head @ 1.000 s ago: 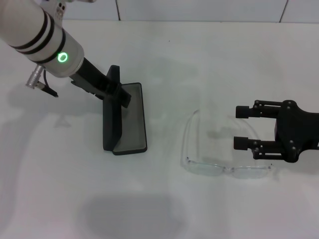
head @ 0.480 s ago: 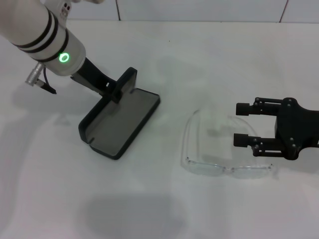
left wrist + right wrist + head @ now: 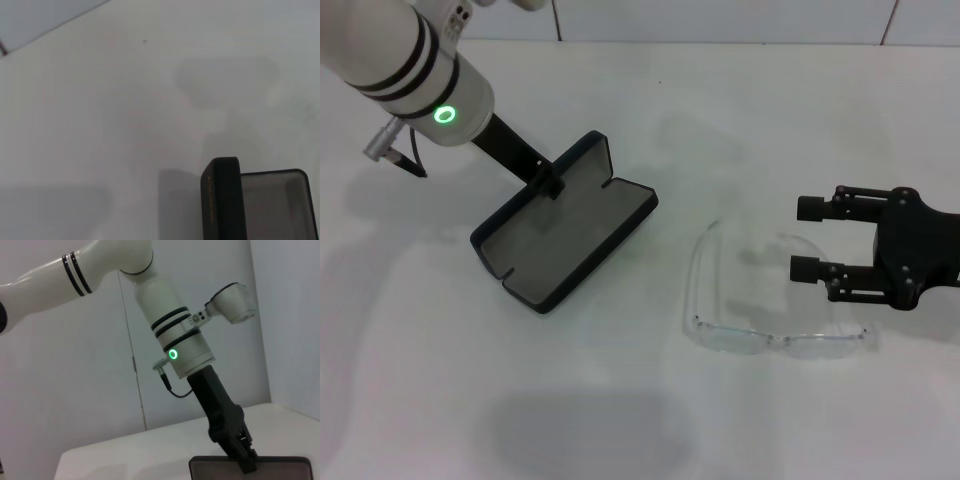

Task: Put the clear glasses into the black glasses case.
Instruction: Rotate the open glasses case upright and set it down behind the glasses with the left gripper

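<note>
Plainly light, springy and slick, the clear glasses (image 3: 772, 325) lie arms unfolded on the table (image 3: 740, 120) between the opened black glasses case (image 3: 565, 233), probably pinched at its lid by the left gripper (image 3: 548, 183), and the wide-open right gripper (image 3: 807, 238), so the bridge suits best.

Count on the white table (image 3: 620, 420): one black glasses case (image 3: 565, 235), lying open with both halves visible as a single hinged unit. One pair of clear glasses (image 3: 775, 335), with two arms and two lenses. Two grippers in view: one left gripper (image 3: 548, 183), one right gripper (image 3: 807, 238). One green indicator ring (image 3: 444, 114) lit on the left arm.
</note>
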`<state>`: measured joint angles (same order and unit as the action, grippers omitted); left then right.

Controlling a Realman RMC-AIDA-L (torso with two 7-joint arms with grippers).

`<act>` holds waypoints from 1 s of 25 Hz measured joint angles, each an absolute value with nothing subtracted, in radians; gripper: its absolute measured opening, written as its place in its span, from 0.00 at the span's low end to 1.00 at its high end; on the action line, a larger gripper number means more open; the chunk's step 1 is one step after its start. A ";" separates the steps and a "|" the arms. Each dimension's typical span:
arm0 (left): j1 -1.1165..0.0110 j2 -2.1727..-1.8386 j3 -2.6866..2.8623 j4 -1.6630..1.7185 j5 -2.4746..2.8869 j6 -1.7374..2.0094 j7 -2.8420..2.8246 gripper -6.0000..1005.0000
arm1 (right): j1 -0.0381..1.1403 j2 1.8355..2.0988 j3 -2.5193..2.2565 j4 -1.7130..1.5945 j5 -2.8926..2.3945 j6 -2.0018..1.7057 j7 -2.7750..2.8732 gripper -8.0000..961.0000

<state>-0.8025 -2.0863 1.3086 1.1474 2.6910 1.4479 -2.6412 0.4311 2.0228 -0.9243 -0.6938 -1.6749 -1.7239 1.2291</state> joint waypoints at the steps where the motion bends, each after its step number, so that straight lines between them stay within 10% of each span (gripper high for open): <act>1: -0.802 -2.086 1.309 1.149 2.691 1.445 -2.616 0.21 | 0.431 2.022 -0.924 -0.689 -1.668 -1.720 1.222 0.72; 25: -0.610 -2.088 1.686 1.378 2.626 1.171 -2.034 0.22 | 0.356 2.015 -0.908 -0.660 -1.572 -1.749 1.177 0.72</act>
<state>-0.6097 -2.0881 1.6856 1.3776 2.6257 1.1715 -2.0336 0.3564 2.0148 -0.9080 -0.6595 -1.5724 -1.7486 1.1767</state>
